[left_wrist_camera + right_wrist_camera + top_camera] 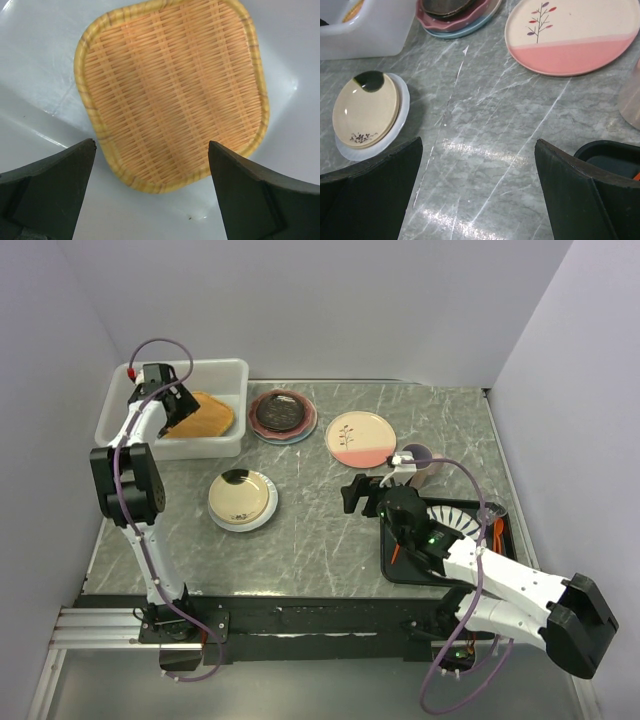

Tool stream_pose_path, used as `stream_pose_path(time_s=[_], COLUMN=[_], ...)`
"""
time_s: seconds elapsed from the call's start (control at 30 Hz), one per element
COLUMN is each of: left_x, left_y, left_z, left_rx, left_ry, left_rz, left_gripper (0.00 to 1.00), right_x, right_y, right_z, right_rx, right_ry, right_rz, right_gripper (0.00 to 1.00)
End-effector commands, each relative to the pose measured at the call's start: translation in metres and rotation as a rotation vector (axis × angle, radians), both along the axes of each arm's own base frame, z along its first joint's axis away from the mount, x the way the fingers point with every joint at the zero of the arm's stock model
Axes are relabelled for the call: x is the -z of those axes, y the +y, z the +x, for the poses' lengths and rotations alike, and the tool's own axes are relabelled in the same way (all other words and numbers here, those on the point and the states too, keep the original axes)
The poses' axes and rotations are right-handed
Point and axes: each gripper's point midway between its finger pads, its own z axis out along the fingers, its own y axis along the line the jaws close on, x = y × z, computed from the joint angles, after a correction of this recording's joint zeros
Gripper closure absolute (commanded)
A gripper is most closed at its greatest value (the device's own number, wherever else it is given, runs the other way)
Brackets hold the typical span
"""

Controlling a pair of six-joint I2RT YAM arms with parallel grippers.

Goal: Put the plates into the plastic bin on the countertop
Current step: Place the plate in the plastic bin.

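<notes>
The orange woven-look square plate (200,416) lies inside the translucent white bin (228,372) at the back left; it fills the left wrist view (170,90). My left gripper (172,406) hangs open just above it, holding nothing (151,150). On the countertop (320,530) stand a tan-gold plate on a white one (241,499), a dark brown plate on a pink-rimmed stack (282,414) and a pink-and-cream plate (360,438). My right gripper (352,494) is open and empty above bare countertop (477,150).
A black tray (395,565) at the front right holds a white plate with dark radial stripes (455,520) and orange-handled utensils. A pinkish cup (425,462) stands behind the tray. White walls close in the back and sides.
</notes>
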Motion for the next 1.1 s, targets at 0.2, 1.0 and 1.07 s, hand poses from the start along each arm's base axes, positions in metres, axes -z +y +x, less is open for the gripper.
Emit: stream_pose_path(time_s=[0.2, 1.0, 1.07], left_x=[-0.074, -0.158, -0.155], left_y=[-0.027, -0.183, -0.195], left_z=[-0.002, -0.035, -0.038], left_rx=[0.058, 0.431, 0.462], left_ry=[-0.147, -0.364, -0.361], left_rz=[0.055, 0.054, 0.033], left_gripper=[0.01, 0.01, 0.01], right_x=[-0.023, -0.015, -0.016], right_y=[0.003, 0.011, 0.014], right_z=[0.005, 0.009, 0.010], right_rx=[0.006, -0.004, -0.008], right_ry=[-0.049, -0.025, -0.026], right_rz=[0.037, 0.025, 0.030], right_gripper=[0.00, 0.00, 0.00])
